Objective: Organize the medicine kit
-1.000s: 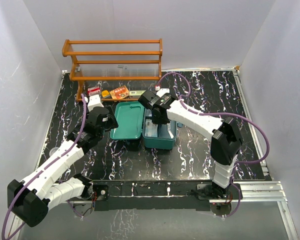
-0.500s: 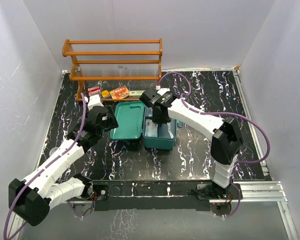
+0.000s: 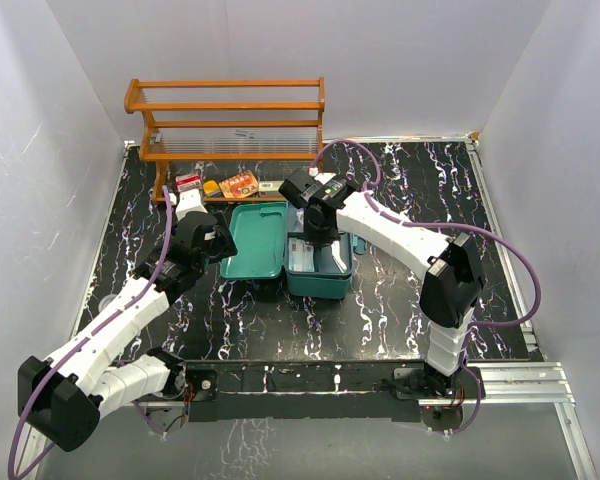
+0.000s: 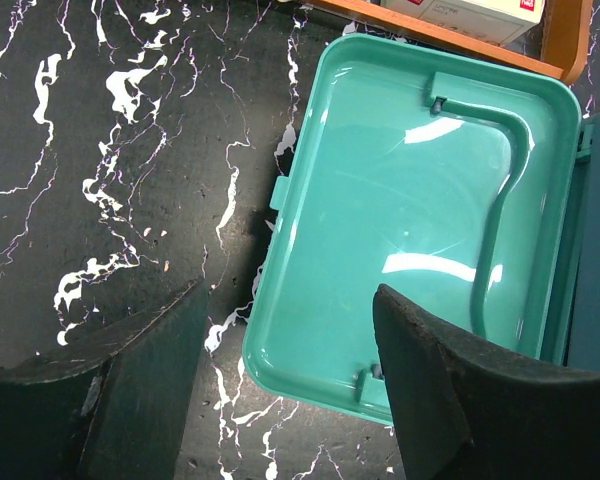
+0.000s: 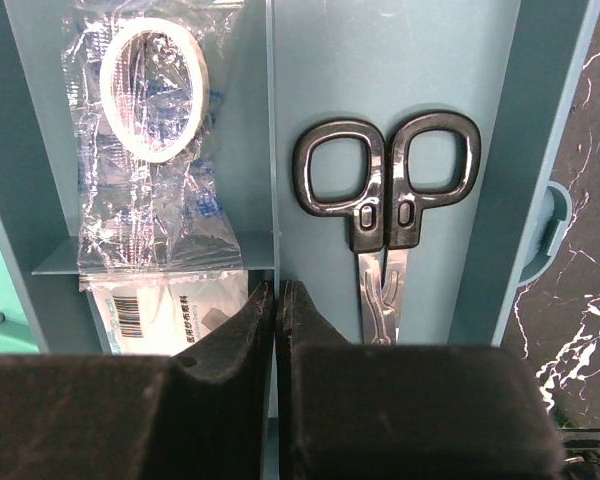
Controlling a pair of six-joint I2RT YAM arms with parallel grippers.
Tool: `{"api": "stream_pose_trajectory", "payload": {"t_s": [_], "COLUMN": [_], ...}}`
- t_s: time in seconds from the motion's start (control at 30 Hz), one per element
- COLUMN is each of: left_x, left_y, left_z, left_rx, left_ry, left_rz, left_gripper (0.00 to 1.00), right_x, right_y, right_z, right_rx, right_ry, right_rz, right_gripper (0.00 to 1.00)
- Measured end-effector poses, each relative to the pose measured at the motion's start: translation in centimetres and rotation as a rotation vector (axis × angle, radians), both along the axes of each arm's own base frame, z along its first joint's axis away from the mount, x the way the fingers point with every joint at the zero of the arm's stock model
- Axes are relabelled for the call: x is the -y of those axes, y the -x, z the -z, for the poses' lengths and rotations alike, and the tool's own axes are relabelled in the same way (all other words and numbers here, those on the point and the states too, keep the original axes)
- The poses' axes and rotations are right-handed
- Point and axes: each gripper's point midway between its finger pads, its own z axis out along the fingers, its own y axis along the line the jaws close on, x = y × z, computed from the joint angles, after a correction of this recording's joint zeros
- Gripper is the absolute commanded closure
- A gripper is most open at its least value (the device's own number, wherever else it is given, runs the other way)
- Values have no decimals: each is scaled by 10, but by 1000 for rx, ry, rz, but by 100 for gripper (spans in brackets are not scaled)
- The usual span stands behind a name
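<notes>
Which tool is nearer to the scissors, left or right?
Right. The right tool is over the tray, just beside the scissors; the left tool hangs over the open lid.

The teal medicine kit point(image 3: 316, 285) stood open on the tabletop point(image 3: 400, 300), lid point(image 3: 255, 240) lying flat beside its compartmented tray point(image 5: 320, 60).

The left arm point(image 3: 120, 320) stretches forward from its near-left base, and the left pincer point(image 4: 288, 300) points down with its jaws standing apart, gripping nothing. The right arm point(image 3: 405, 240) bends inward toward the left. The right pincer point(image 5: 277, 300) points down, fingers closed on the tray's thin divider.
</notes>
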Motion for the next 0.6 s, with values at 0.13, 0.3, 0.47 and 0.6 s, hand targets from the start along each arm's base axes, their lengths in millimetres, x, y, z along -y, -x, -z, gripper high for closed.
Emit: {"api": "stream_pose_trajectory", "payload": {"t_s": [0.13,0.3,0.47,0.6], "left_x": [0,-2,-2,-3], "left_y": [0,-1,-1,0], "left_z": [0,0,0,1], "left_rx": [-1,-1,-1,-4], "left_ry": [1,1,0,-1], "left_rz": [0,-5,-6,-7], "left_gripper": [34,34,34,34], "right_x": [3,9,10,9], "right_y": [-3,-4,-4,-3], "right_z": [2,8,11,13], "right_rx": [10,-1,-26,-54], "right_ry": [7,12,-4,-21], "right_rz": [25,56,53,36], "right_gripper": [100,100,100,100]}}
